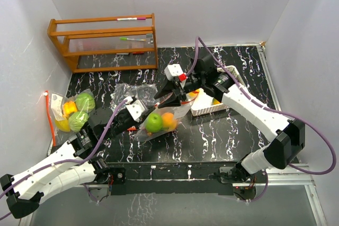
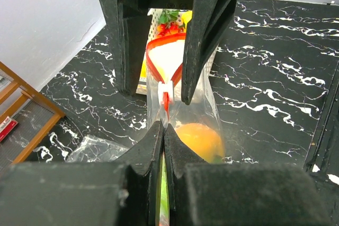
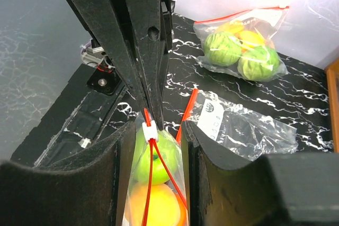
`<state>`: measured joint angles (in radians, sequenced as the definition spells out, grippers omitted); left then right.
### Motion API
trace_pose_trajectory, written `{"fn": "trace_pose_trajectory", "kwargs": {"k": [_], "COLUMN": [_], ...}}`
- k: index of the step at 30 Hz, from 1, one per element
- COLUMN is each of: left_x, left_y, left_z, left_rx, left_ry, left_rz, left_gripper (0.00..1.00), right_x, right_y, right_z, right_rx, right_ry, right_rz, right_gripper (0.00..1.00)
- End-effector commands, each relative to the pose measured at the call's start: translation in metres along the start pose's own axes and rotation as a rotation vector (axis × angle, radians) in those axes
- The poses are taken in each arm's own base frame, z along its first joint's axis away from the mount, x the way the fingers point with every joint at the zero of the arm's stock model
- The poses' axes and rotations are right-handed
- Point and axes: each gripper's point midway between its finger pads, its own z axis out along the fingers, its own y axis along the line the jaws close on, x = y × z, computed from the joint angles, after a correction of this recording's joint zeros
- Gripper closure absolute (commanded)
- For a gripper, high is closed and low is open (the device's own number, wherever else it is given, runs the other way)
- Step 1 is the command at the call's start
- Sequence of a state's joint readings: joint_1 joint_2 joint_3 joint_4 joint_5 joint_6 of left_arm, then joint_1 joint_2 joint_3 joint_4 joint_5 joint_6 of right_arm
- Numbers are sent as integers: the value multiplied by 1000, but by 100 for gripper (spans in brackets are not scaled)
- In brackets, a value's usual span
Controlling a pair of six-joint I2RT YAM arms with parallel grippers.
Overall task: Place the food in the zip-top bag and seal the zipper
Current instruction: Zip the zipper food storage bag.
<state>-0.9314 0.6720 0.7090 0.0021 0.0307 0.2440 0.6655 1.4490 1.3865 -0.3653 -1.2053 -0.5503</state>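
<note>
As the jaws of your left gripper (image 2: 163, 130) are clenched on the red zipper (image 2: 152, 63) of the zip-top bag (image 1: 145, 129) and those of your right gripper (image 3: 159, 128) stand released astride its white slider (image 2: 166, 89), with the food (image 3: 156, 157) inside, sealing appears in hand: next, pinch that slider and draw it along, though the jaws hide how much zipper is unsealed.

arms (image 1: 254, 112): white shells, black joints | cables (image 1: 197, 46): purple | left claw (image 2: 163, 133): black

The zip-top bag (image 1: 143, 132) hangs from the left gripper mid-table with two pieces of food (image 1: 154, 123) in it. A basket (image 1: 197, 110) sits just right of it, and an empty bag (image 1: 126, 91) lies behind it. At the far left stands a rack (image 1: 103, 41) — nearer, at the left edge, lies a filled bag (image 1: 74, 110).
</note>
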Motion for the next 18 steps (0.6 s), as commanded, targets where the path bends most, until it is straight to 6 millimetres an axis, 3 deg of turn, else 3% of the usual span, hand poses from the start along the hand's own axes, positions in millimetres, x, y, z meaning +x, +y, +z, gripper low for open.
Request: {"fn": "trace_pose_trajectory", "kwargs": {"k": [1,6,9,18], "left_x": [-19,-19,-20,-21], "left_y": [8,8,9,11], "left_z": [-5,-5,-5,-7], "left_rx": [-30,-31,-33,-42], "left_ry": [-54,-54,-56,-59], "left_rz": [9,7,8,10], "left_gripper": [100,100,100,100], "right_x": [-16,-14,-16,-15], "right_y": [-1,-2,-2,-3], "right_z": [2,2,2,3], "right_rx": [-22,-17,-14,-14], "right_ry": [-17,-10,-11,-9], "right_rz": [-44,-40,-46,-33], "right_gripper": [58,58,68,79]}}
